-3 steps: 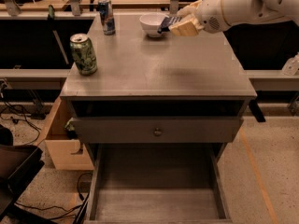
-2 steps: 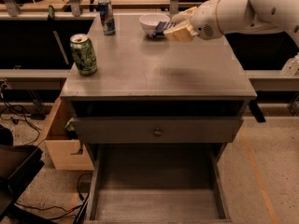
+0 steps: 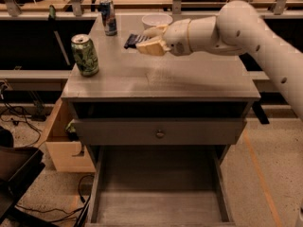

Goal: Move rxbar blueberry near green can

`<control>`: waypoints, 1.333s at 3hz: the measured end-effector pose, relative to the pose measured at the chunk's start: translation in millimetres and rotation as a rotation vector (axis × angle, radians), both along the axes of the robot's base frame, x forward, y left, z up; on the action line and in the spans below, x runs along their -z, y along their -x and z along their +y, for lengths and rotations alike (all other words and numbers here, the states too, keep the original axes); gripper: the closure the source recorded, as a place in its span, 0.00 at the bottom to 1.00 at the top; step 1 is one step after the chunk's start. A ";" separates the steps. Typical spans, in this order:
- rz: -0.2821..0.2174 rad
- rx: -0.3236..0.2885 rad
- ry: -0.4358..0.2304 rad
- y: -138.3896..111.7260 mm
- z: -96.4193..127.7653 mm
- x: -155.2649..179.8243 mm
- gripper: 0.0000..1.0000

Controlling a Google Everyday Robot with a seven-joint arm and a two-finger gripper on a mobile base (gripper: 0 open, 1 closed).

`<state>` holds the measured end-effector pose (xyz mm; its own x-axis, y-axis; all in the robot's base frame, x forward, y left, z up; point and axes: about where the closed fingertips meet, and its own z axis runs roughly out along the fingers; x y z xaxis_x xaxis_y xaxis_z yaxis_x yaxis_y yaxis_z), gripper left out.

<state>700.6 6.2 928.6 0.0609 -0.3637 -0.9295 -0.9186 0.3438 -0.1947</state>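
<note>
Camera view: pincer (image 3: 146, 44) hangs over the desk (image 3: 189, 79), pinching the blue bar (image 3: 132, 40) by one end — green can (image 3: 85, 55) stands well beyond the bar's free end. That shallow hold could let it slip; a low sweep might topple the can

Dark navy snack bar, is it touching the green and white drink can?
No, the dark navy snack bar is in the gripper over the grey tabletop, well apart from the green and white drink can.
</note>
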 end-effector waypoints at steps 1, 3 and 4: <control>0.052 -0.084 -0.043 -1.1 40.1 24.7 1.00; 0.124 -0.138 -0.078 2.3 69.2 57.5 0.77; 0.126 -0.142 -0.079 3.1 71.8 58.2 0.54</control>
